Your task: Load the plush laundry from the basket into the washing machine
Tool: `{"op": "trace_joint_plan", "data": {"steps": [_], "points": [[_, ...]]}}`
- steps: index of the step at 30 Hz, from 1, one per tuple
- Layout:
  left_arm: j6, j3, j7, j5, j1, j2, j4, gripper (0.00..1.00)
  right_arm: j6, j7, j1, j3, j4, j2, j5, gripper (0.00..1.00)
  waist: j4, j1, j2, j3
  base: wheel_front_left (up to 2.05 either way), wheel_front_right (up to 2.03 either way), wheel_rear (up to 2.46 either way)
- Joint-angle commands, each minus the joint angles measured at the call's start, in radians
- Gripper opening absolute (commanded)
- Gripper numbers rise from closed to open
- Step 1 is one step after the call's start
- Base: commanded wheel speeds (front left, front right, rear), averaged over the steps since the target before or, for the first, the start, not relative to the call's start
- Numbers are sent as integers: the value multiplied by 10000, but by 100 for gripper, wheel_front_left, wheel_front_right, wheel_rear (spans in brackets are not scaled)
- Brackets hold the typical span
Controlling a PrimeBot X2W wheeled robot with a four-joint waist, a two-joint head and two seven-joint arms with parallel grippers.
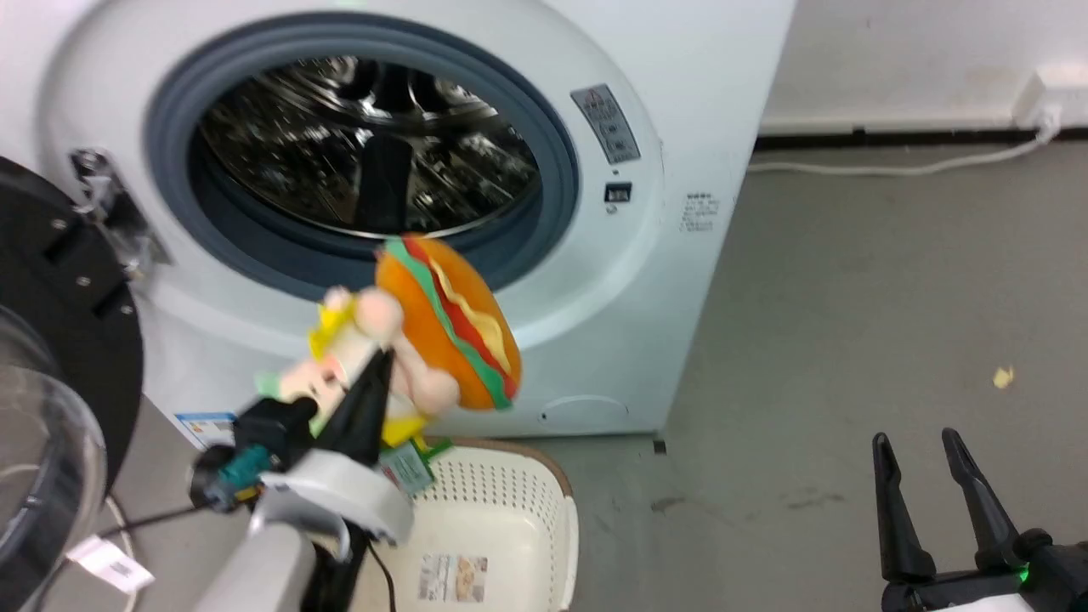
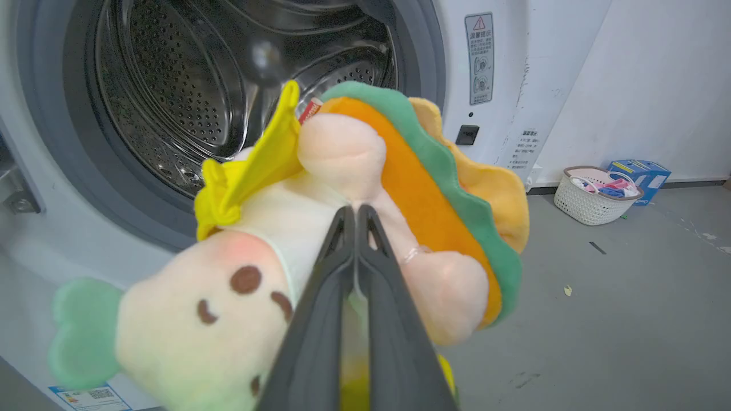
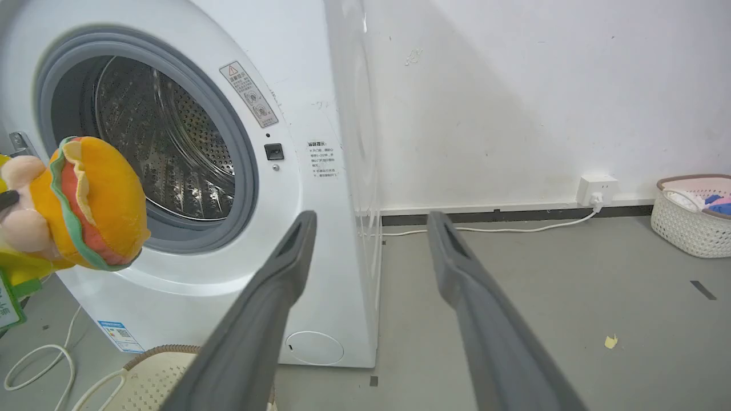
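Jaws of my left gripper [image 1: 384, 357] are pressed together on the plush toy [image 1: 442, 331], pinching the pale pink figure between two of its pink limbs. From my head, the toy hangs in the air in front of the lower lip of the washer [image 1: 663, 255] opening. Its hamburger part is to the right, and the grey door seal [image 1: 170, 187] and shiny drum [image 1: 365, 144] are behind it. Whether the toy touches the washer I cannot tell. Its green tag [image 1: 408, 466] dangles at the rim of the basket [image 1: 518, 510], which stands on the grey floor [image 1: 850, 340] just in front of the washer. The washer's door [image 1: 59, 340] is swung open at my left. My right gripper [image 1: 915, 436] sits low at the right, well apart from the toy, its two fingers [image 1: 892, 518] spread and holding nothing.

From my left wrist, the two dark fingers meet tip to tip on the toy's body, with the face near the camera, the hamburger to the right and the drum's mouth beyond. A second white basket [image 2: 594, 197] holding clothes and a blue box [image 2: 637, 171] stand by the far wall.

From my right wrist, the fingers stand wide apart; the toy is at the left edge before the drum opening, and the cream basket's rim shows at the bottom left
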Motion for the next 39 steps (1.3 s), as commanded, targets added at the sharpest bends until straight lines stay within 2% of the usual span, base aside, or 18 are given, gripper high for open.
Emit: {"op": "trace_joint_plan", "data": {"steps": [1,5,6,7,11,16,23,31,39], "points": [[46,217,-56,38,-366,71,-217,0,52,-44,-120,43,-86,-14,12,100,-273,0,0,505,0,0,0],[53,558,45,-64,-1075,352,-322,0,52,-44,-322,129,-174,-14,45,100,-594,0,0,1207,0,0,0],[54,755,241,-86,-1683,599,-316,0,52,-44,-473,147,-216,-14,92,100,-805,0,0,1713,0,0,0],[54,755,241,-86,-1683,599,-316,0,52,-44,-473,147,-216,-14,92,100,-805,0,0,1713,0,0,0],[32,1105,898,-114,-3035,1199,-268,0,52,-44,-806,217,-319,-14,278,100,-1303,0,0,2782,0,0,0],[-259,1288,1960,-37,-4834,2127,113,0,52,-44,-1196,258,-271,-14,651,100,-1938,0,0,3957,0,0,0],[-729,1037,3005,450,-7703,3199,1447,0,52,-44,-1633,583,-205,-14,1178,100,-2668,0,0,5172,0,0,0],[-963,364,3679,1039,-10211,3621,3427,0,52,-44,-2006,929,-244,-14,1544,100,-3268,0,0,6086,0,0,0],[-1074,-379,4443,1313,-11543,3778,5322,0,52,-44,-2063,1222,-290,-14,1831,100,-3600,0,0,6506,0,0,0]]}}
